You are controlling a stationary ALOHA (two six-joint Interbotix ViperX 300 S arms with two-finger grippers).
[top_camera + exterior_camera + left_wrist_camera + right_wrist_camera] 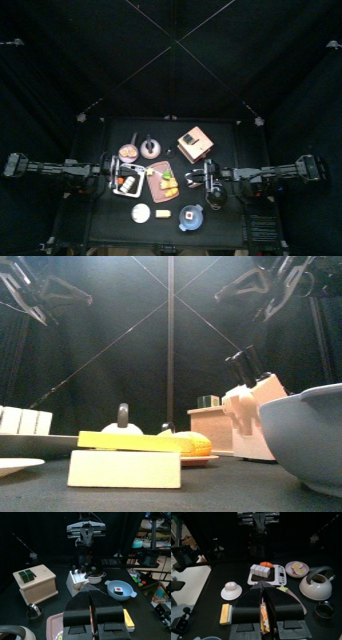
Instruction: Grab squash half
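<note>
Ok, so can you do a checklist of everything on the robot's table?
Surface: black table, crowded in the middle.
Job's things: squash half, lying on the pink board, not grabbed.
Clutter: knife block, kettle, blue bowl, butter, plate, pink pan.
Grippers: left claw shut, empty; right claw shut, empty; both up above the table.
Cables: black ones along the arms.
Surroundings: black curtains all round; shelves in the room beyond.
</note>
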